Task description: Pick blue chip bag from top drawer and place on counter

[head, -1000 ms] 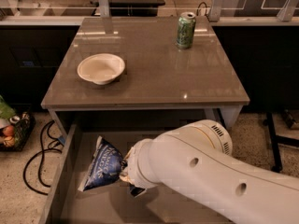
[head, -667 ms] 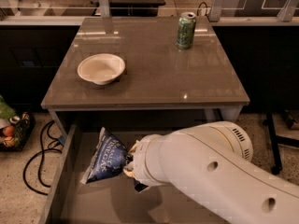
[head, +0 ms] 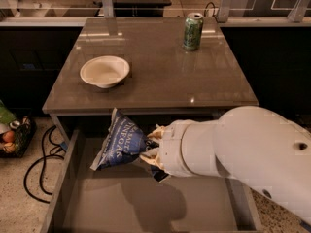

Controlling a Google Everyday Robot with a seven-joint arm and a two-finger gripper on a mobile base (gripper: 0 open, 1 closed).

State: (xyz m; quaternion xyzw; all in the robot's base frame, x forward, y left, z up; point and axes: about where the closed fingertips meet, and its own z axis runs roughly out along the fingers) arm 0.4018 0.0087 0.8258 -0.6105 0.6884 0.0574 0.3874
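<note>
I've got the blue chip bag (head: pixel 120 142) pinched by its right-hand end, so it hangs sideways with its white-edged top corner poking up just in front of the counter's front lip. It's clear of the top drawer (head: pixel 61 177); the shadow (head: pixel 150 203) on the grey bottom tells me the bag is in the air, not resting. The gripper (head: pixel 149 147) sits just right of the bag, jaws clenched on the crumpled foil, with the bulky white arm (head: pixel 243 152) reaching in from the right over the open drawer. I'd judge the grab is done and the lift is partway, since the bag must rise above the counter (head: pixel 160 81) edge before moving forward. Up there, a white bowl (head: pixel 104 71) sits left and a green can (head: pixel 192 31) far right, leaving bare space between for the drop.
</note>
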